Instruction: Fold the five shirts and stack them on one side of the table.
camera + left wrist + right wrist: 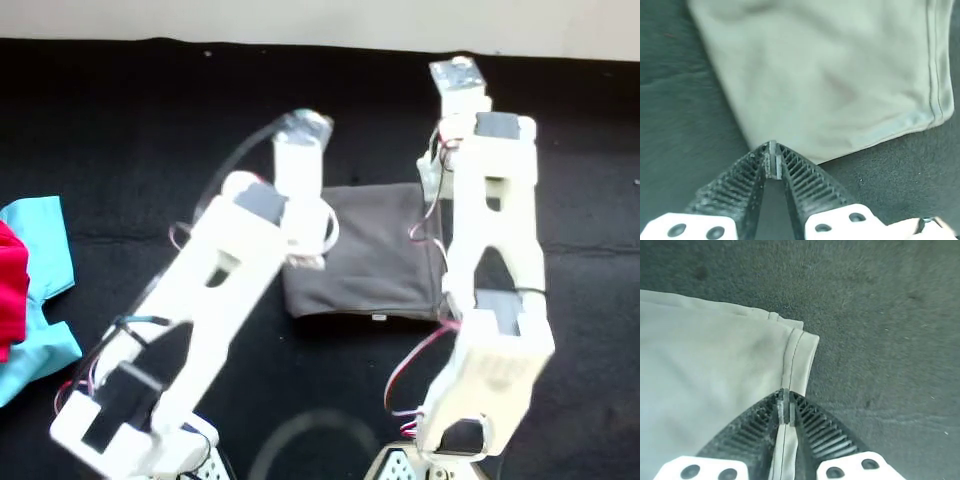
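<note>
Gray shirt (365, 250) lies folded flat in the middle of the desk (130, 120), between my two arms. Left jaws: closed, tips meeting right at the shirt's edge on its left side, dark desk under them. Right jaws: closed too, tips on the stitched hem near the shirt's right corner; can't tell if any cloth is pinched. Teal shirt (40, 290) sits crumpled at the desk's left edge, red shirt (10, 285) on top of it, both well apart from the gray one.

Overhead high view, wrist views close above shirt (370, 250)
</note>
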